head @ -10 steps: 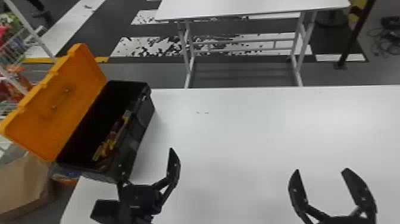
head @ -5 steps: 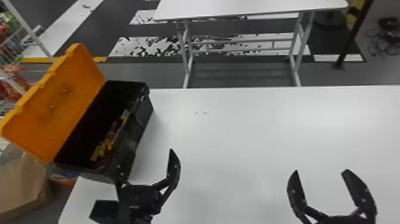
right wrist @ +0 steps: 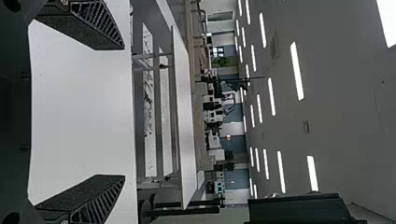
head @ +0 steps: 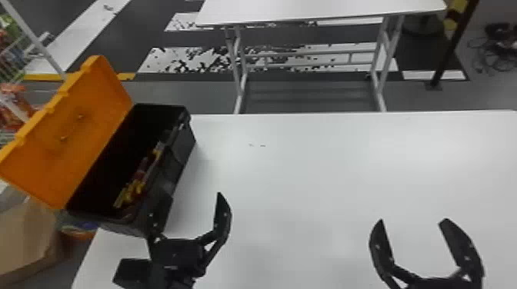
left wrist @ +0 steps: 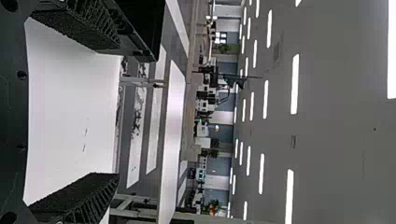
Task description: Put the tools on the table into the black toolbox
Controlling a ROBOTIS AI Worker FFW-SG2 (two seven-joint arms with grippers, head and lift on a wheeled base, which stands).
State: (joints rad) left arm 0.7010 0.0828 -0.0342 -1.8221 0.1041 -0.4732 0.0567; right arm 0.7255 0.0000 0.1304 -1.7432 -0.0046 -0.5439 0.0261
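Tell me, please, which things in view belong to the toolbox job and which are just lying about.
For the job:
- black toolbox, its orange lid open
- tools inside it
- near white table beneath it
- left gripper and right gripper

Just about:
- second white table behind
- brown box beside the near table

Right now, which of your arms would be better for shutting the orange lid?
Probably my left one: the left pincer is open, close to the toolbox and its orange lid. My right pincer is open too, but farther away over the table.
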